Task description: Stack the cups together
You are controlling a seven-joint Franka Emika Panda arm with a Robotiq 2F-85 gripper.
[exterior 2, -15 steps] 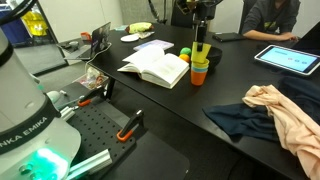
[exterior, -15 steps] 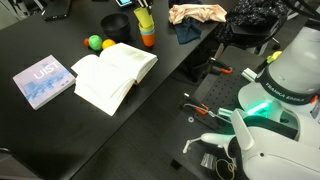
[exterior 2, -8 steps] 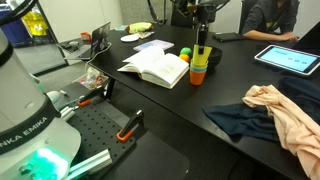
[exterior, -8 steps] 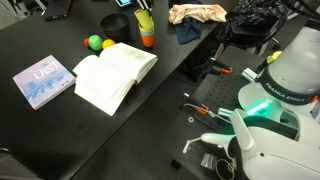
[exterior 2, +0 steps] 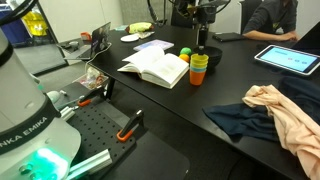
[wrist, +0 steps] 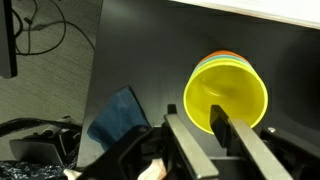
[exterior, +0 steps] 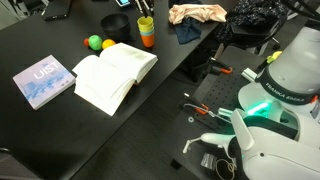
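Cups [exterior: 147, 33] are coming together. Nearest us, the pincer [wrist: 213, 140] is easing narrowly apart and letting go of the yellow cup [wrist: 226, 95]. That cup is now sitting lower, nested upright in the orange cup [exterior 2: 199, 75] on the bench [exterior 2: 235, 72], near the open book [exterior 2: 155, 68]. We are judging this stacking step done.

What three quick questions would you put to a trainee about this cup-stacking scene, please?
1. True or false: the yellow cup sits nested in the orange cup.
2. Which of these lies on the table beside the cups? A: an open book; B: a frying pan; C: a teapot.
3. How many small balls lie next to that book?
Key: 1 true; 2 A; 3 three.
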